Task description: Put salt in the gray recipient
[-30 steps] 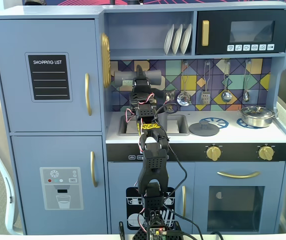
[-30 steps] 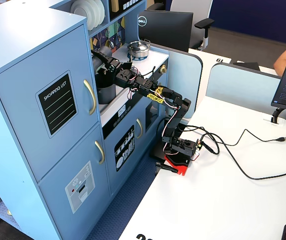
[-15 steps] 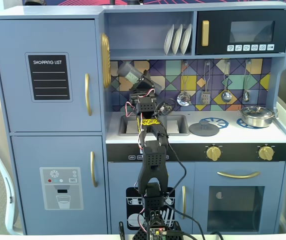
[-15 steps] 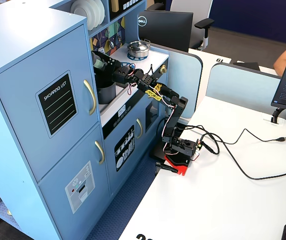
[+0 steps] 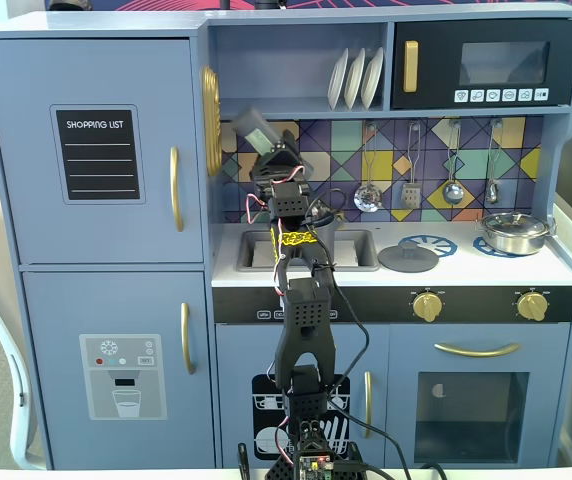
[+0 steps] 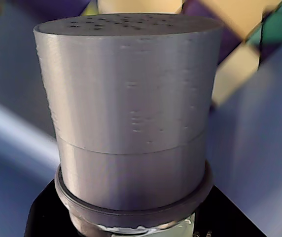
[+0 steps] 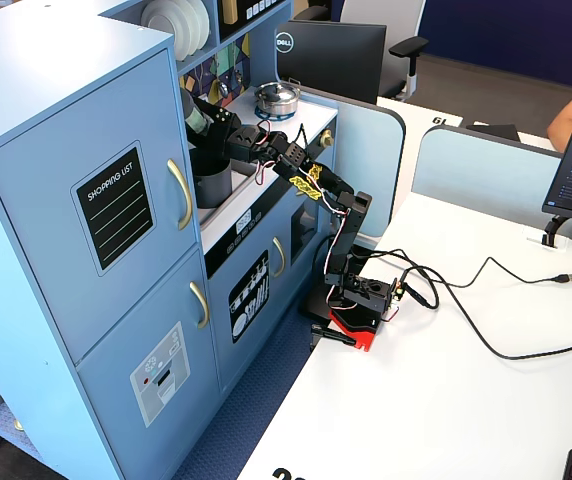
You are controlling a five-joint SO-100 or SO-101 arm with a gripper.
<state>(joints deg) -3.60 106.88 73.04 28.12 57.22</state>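
The salt shaker (image 6: 131,113) is a grey cylinder with small holes in its flat top, and it fills the wrist view. My gripper (image 6: 136,224) is shut on its lower end, with black jaws showing at both bottom corners. In a fixed view the gripper (image 5: 274,152) holds the shaker (image 5: 256,132) tilted, up in front of the tiled wall above the sink (image 5: 356,262). In another fixed view the gripper (image 7: 208,118) is just above a dark grey recipient (image 7: 212,182) standing at the sink. The arm hides that recipient in the front fixed view.
A steel pot (image 5: 514,232) sits on the right burner and a grey lid (image 5: 408,258) on the left one. Ladles hang on the wall (image 5: 453,190). A shelf with plates (image 5: 356,78) is close above the gripper. The arm's base (image 7: 358,305) stands on a white desk with cables.
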